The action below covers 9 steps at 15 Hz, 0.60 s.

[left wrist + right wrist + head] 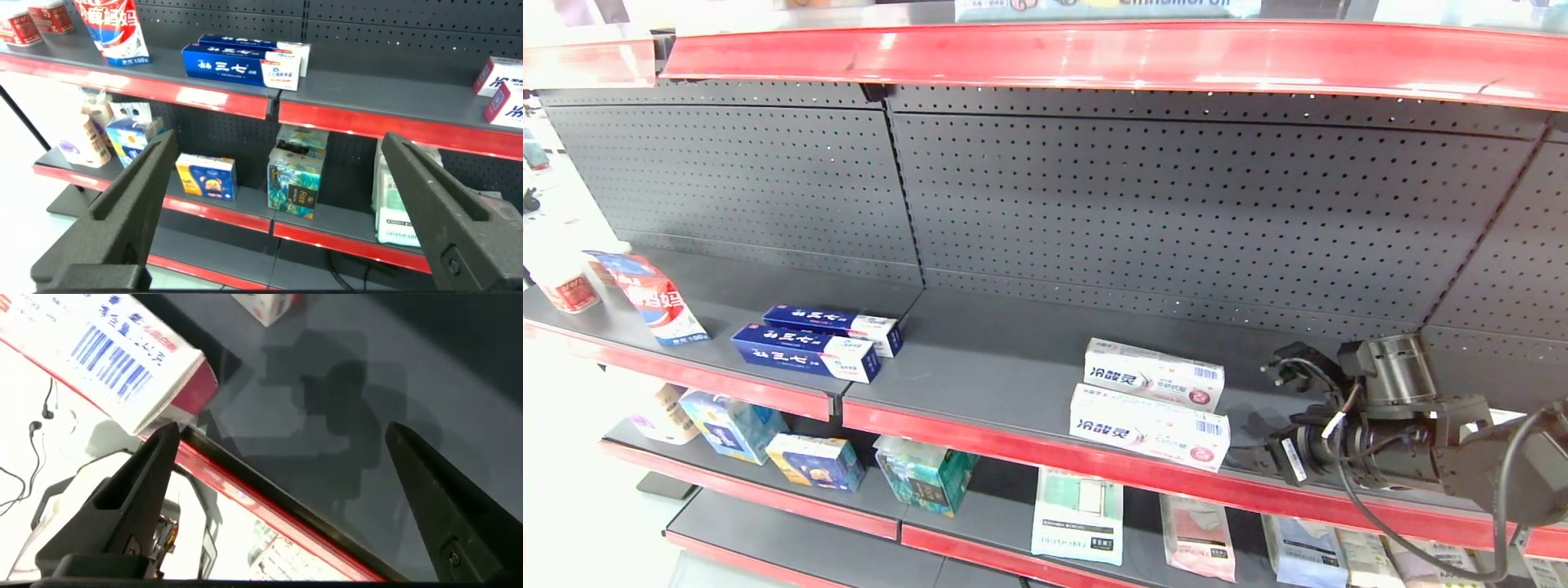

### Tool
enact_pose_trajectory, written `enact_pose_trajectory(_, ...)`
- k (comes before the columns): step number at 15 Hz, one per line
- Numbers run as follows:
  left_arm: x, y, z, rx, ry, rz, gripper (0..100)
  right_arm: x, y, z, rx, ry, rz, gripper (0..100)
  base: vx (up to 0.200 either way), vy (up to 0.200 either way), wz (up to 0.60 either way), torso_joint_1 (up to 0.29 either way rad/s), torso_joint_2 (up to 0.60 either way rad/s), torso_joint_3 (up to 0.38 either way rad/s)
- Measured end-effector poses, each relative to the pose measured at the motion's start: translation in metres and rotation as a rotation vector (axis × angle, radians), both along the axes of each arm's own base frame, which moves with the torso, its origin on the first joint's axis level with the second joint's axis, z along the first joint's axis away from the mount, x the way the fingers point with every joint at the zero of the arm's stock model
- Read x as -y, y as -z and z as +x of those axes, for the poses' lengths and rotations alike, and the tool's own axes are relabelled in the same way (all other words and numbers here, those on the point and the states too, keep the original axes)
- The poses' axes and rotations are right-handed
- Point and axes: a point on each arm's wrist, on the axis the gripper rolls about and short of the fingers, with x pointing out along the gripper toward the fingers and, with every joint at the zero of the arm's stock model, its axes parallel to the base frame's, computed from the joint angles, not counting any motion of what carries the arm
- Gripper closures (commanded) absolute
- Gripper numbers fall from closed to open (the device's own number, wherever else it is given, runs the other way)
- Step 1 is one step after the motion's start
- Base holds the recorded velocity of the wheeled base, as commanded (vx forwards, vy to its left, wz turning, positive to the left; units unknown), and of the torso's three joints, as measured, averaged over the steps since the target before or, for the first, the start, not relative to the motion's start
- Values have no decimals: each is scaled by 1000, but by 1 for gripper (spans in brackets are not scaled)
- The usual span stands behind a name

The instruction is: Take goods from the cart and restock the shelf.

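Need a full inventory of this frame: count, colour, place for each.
shelf: 1, dark grey with red edges, ahead
blue toothpaste boxes: 2, blue and white, upper tier, left section
white toothpaste boxes: 2, white with red, upper tier, near front edge
pouch: 1, blue, red and white, upper tier, far left
bottle: at least 1, white with red label, left of pouch
cartons: 3, blue, yellow-blue, teal, lower tier, left
flat packs: several, white, pink, pale, lower tier, right
right end effector: black, open, empty, beside white boxes
left end effector: black, open, empty, facing lower tier

Teal carton [925, 475] beside a yellow-blue carton [815, 462], white packet [1078, 516] farther right (blue pouch [654, 298] higher, far left).
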Motion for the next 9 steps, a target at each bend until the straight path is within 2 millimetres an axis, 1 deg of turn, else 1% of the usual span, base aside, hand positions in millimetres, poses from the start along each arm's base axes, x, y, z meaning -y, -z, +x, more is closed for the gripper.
enact_pose_trajectory(9,0,0,0,0,0,0,0,-4,0,8,11,-6,2,0,0,0,0,0,0,0)
